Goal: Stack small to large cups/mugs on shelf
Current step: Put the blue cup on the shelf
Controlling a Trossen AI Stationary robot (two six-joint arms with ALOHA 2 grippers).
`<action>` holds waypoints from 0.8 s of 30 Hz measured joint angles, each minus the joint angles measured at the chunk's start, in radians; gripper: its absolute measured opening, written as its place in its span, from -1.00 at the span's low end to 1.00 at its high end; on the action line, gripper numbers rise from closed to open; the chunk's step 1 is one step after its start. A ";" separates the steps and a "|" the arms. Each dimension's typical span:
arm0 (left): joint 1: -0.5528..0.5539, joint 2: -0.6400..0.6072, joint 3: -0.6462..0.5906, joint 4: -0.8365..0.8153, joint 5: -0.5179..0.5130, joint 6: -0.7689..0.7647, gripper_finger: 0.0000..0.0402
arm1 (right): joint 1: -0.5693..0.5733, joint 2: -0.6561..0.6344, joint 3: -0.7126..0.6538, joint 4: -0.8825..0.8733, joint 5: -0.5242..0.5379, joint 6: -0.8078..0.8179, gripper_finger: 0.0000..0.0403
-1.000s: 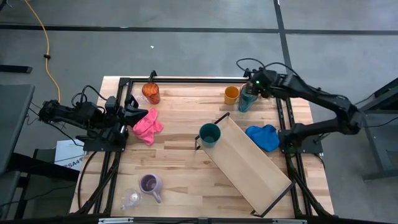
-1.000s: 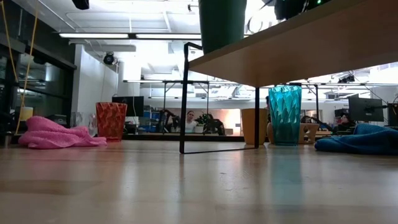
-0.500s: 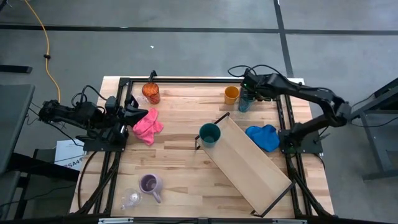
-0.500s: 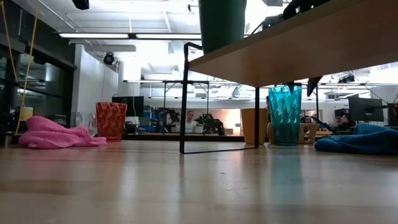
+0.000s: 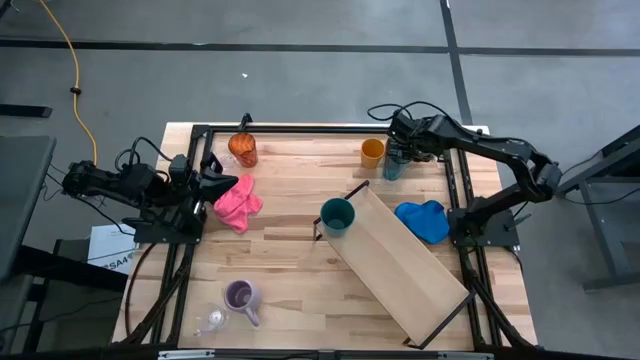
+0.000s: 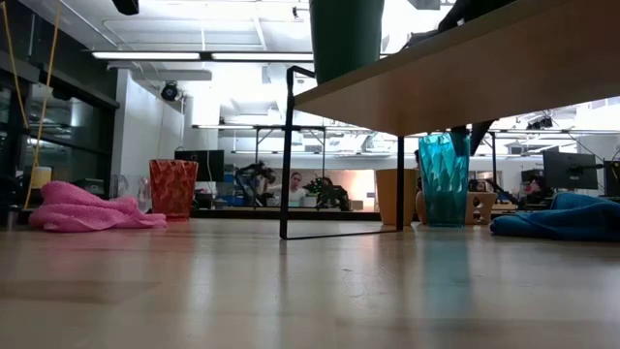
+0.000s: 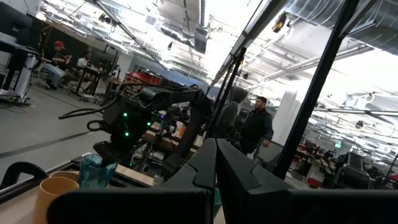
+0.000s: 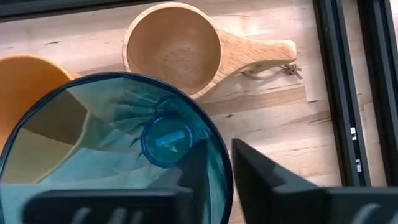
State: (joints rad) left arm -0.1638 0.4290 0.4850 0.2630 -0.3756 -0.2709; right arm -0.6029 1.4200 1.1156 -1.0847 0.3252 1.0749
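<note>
Right gripper [image 5: 398, 157] pinching the teal tumbler's [image 8: 118, 140] rim, one finger inside; left gripper [image 5: 212, 176] clenched, parked beside pink cloth [image 5: 237, 201].

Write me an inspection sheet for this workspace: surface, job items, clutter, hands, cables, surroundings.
Surface: light wood tabletop inside a black frame.
Job items: shelf lies diagonally, green cup on its upper end. Teal tumbler, yellow mug and wooden mug stand at the far right; orange tumbler far left; purple mug and clear glass near left.
Clutter: pink cloth, blue cloth.
Hands: right hand at the teal tumbler, fingers astride its rim; left hand shut, parked by the pink cloth.
Cables: yellow cable on the floor.
Surroundings: person standing beyond the table.
</note>
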 joint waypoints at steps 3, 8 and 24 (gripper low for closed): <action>0.000 0.000 0.000 0.000 0.000 0.000 -1.00 | 0.001 -0.001 0.000 0.005 0.000 -0.017 -0.95; 0.000 0.000 0.000 0.000 0.000 0.000 -1.00 | 0.001 -0.004 0.000 0.002 0.004 -0.026 -0.96; 0.000 0.000 0.000 0.000 0.000 0.000 -1.00 | 0.021 -0.260 -0.001 -0.118 -0.073 -0.181 -1.00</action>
State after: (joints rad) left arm -0.1638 0.4290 0.4850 0.2630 -0.3756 -0.2707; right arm -0.5815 1.1599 1.1149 -1.2025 0.2520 0.8936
